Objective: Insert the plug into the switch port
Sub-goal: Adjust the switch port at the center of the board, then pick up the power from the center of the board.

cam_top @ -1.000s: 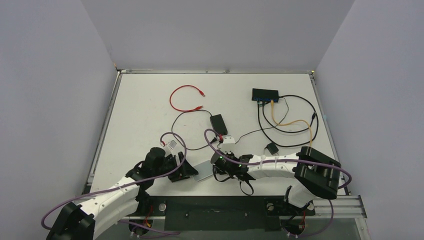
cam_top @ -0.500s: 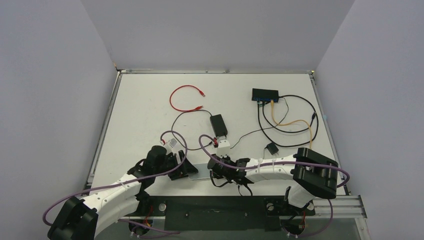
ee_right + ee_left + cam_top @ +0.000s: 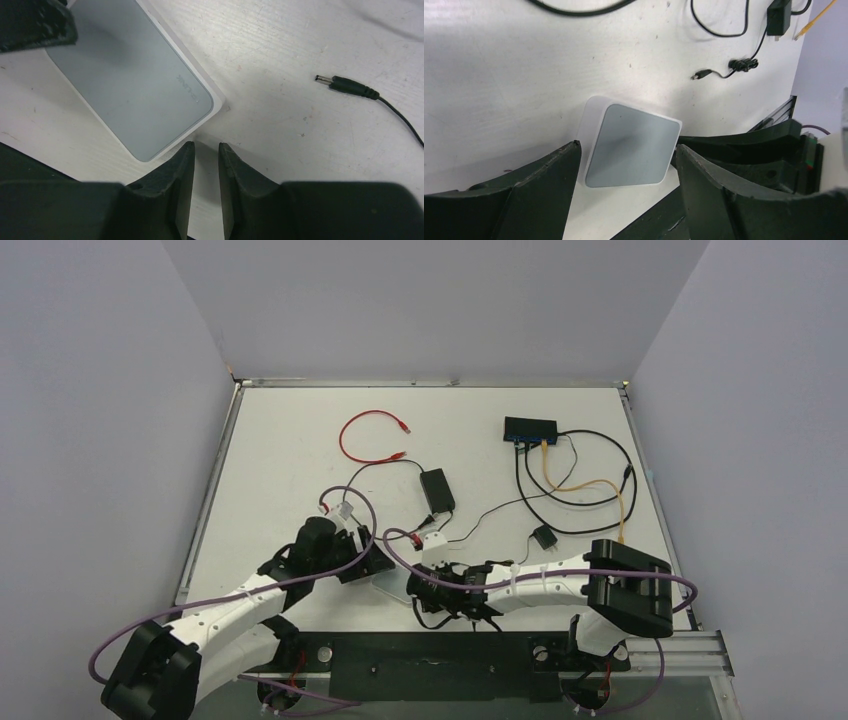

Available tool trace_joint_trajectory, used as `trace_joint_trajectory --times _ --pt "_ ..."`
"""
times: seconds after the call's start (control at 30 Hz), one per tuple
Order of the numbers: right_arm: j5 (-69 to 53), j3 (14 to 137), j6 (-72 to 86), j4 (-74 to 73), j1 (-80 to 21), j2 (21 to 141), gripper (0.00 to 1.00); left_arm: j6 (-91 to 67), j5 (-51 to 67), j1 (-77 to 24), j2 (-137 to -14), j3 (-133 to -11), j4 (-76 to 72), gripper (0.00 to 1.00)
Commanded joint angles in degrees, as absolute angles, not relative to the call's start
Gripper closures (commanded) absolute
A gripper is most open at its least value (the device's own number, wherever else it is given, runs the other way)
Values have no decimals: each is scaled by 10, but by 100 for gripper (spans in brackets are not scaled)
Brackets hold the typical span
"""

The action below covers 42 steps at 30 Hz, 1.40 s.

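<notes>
Grey pad [image 3: 631,145] lies on the table beyond the spread left pincer [image 3: 626,150]; right pincer [image 3: 206,150], nearly pressed together, holds nothing. The plug [image 3: 345,85] appears ungrasped: next move probably requires pinching it.

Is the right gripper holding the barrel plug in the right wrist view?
No: the barrel plug lies on the table, clear of the right gripper, which has nothing between its jaws.
</notes>
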<state>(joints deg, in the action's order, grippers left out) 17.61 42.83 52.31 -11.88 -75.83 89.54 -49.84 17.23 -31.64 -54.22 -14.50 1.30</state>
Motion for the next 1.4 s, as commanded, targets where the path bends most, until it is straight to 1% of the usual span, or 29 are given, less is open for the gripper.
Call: trace_joint_trajectory --times 0.0,0.17,0.27,0.43,0.6,0.87,0.93,1.03,1.17,1.37 --pt "201 454 494 -184 -760 887 78 -465 154 -303 -530 -194 32 33" --pt "248 460 444 -246 -745 844 75 -463 146 -299 -496 -204 57 33" --pt "265 460 406 -270 -728 813 70 -464 141 -299 -479 -209 69 33" --pt "263 455 354 -284 -679 775 65 -467 150 -297 -458 -214 85 33" --pt "225 452 267 -282 -619 757 59 -471 158 -297 -446 -208 88 33" --pt "147 456 107 -246 -593 761 55 -470 174 -295 -457 -201 79 32" --pt "119 455 71 -236 -581 761 55 -468 177 -295 -458 -201 78 32" --pt "45 464 11 -237 -554 773 55 -467 181 -293 -459 -201 77 32" --pt "-10 486 -19 -256 -532 806 56 -466 185 -291 -461 -200 76 32" --pt "-49 515 -40 -277 -530 856 58 -462 193 -289 -465 -197 71 32"
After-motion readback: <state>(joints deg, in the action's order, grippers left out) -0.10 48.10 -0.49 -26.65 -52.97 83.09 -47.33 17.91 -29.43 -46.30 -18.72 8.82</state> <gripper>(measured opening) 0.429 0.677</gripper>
